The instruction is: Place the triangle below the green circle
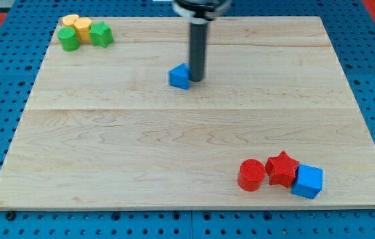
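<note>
A blue triangle block lies on the wooden board, a little above the middle. My tip touches the triangle's right side. The green circle sits in the board's top left corner, far to the left of the triangle. It is packed with a yellow circle, a yellow block and a green star.
At the bottom right sit a red circle, a red star and a blue cube, all touching. A blue pegboard surface surrounds the board.
</note>
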Controlling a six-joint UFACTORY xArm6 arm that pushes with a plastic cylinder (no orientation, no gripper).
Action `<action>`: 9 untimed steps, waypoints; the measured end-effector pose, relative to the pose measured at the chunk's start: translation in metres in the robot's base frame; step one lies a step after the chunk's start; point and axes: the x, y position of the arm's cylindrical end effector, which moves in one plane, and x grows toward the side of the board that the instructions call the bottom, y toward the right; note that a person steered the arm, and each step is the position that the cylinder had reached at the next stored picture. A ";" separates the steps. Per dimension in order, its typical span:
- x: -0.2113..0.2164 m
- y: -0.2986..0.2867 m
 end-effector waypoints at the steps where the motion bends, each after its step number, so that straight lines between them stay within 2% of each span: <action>1: 0.000 -0.054; 4: 0.019 -0.150; 7: 0.033 -0.185; 9: -0.056 -0.200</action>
